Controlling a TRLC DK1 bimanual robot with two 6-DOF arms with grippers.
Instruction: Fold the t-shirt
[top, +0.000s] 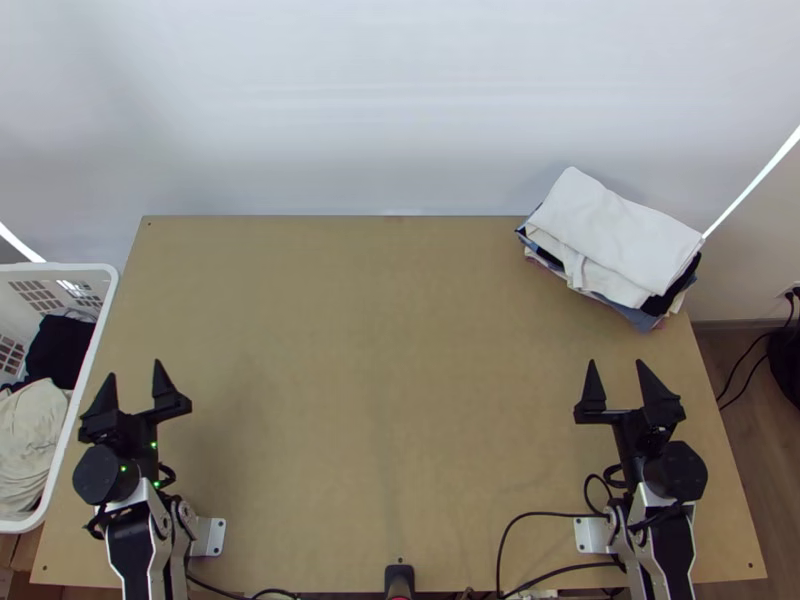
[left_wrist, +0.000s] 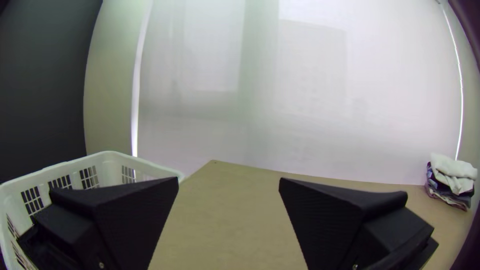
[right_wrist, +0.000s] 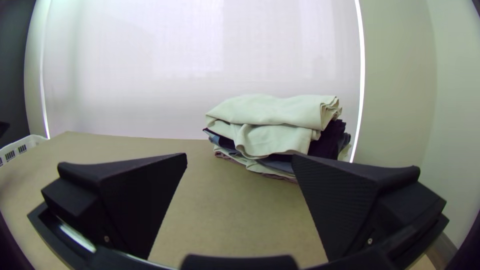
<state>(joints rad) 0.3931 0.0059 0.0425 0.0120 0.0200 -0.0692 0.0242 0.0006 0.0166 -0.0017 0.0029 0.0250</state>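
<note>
**Left claw (top: 134, 371) and right claw (top: 616, 364) wide, folded stack (top: 645, 318) on the far right of the table (top: 380, 350)**

The folded stack is the marker for everything here. It is made of several garments laid flat one on another, with a white cloth (top: 610, 230) on top, folded into layers, and pale, blue, dark and purplish edges showing below. In the right wrist view, white folds sag over the side of the stack (not the crispest pile, but it stands up).

Which piece is the t-shirt, I cannot tell: the folded stack holds several garments, and more cloth lies well to its left, in the basket.

The right claw is on the near side of the stack, apart from it, with its two black fingers spread well away from each other. The left claw is well to the left of the stack and nearer the table's near edge than it is; its fingers are likewise set wide.

Farther left from the stack, past the left claw, is the white basket (top: 60, 267). A dark cloth (top: 60, 350) lies bunched in it, with a pale cloth (top: 30, 440) crumpled on the near side of the dark one. A black cable (top: 540, 515) curves across the table, well to the near side of the stack.
</note>
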